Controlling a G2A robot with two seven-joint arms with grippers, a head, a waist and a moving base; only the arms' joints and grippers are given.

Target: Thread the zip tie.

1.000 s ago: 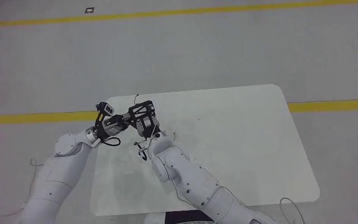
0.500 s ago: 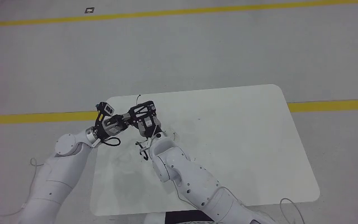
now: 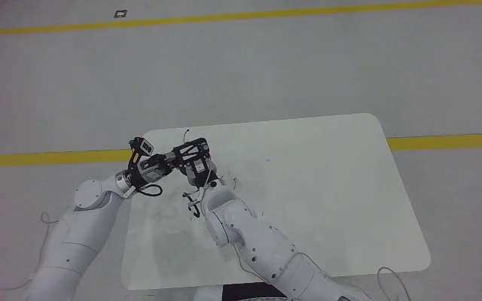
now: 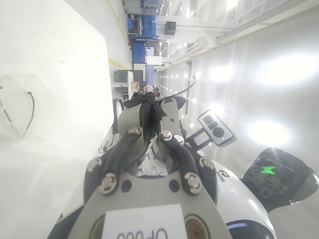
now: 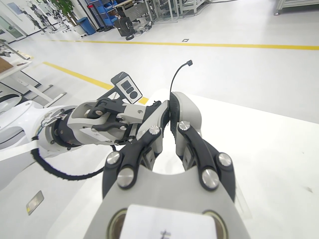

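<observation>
Over the far left corner of the table point(image 3: 316, 196), right claw point(image 5: 170, 105) pinched on a black zip tie point(image 5: 174, 75) curling upward, left claw point(image 4: 149, 110) closed beside it, hold unclear.

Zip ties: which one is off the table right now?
The zip tie clamped in the jaws of the right gripper, its head end curving up free. The other ties lie in the clear packet on the table.

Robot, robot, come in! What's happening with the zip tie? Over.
Right gripper shut on zip tie, head end sticking up free. Left gripper shut, tips against the right's. Not threaded yet. Clear packet lying aside, not blocking.
</observation>
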